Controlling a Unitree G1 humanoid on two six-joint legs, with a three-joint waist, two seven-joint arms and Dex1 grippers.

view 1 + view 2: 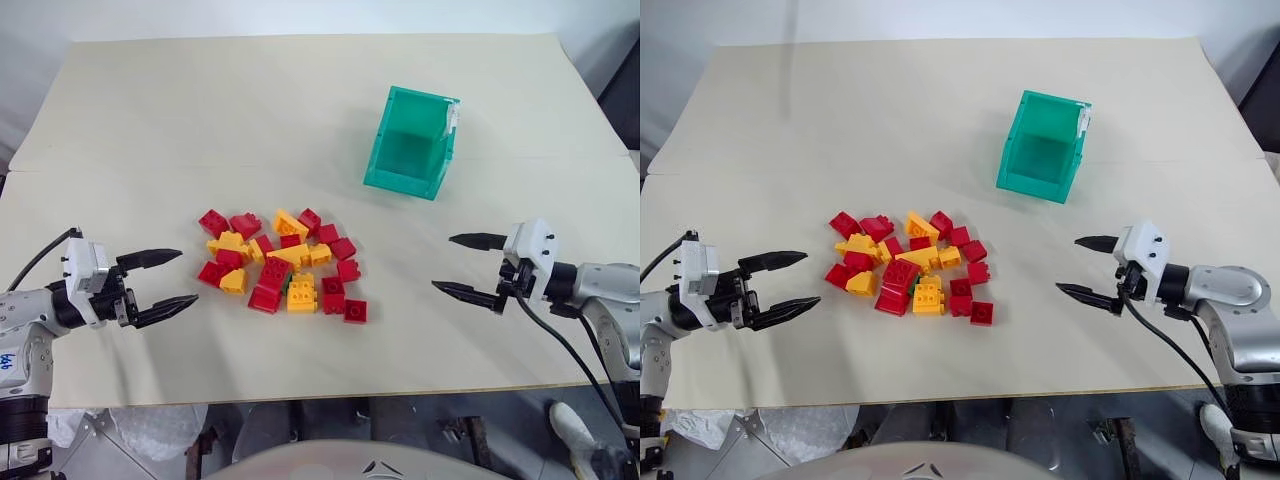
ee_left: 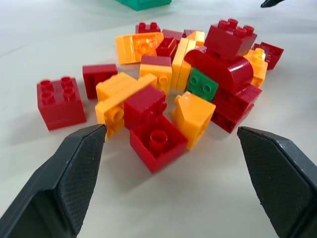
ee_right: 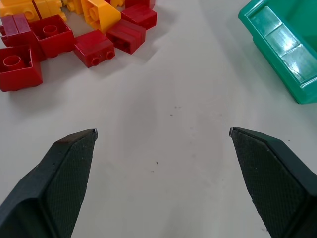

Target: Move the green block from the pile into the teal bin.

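Green block: I found the green block [image 2: 202, 85] deep inside the pile [image 1: 283, 264], wedged between a yellow brick and a big red brick, its studded face turned sideways. From above it was almost hidden.
Teal bin: the teal bin [image 1: 411, 142] stood well apart from the pile, on the far right side of it, and I saw nothing inside.
Step in hand: I judged that the reach for the green block was not yet begun.
How to do it well: I thought the fingers should come in narrow, from the pile's left side, and take only the green block, because the red bricks leaning on it could tumble or be dragged along.
Left gripper: the left gripper [image 1: 158, 284] hovered just left of the pile, pointing at it nearly level, fingers spread wide, holding nothing.
Right gripper: the right gripper [image 1: 467, 266] hung to the right of the pile, nearer than the bin, also spread wide and empty, pointing at the pile.
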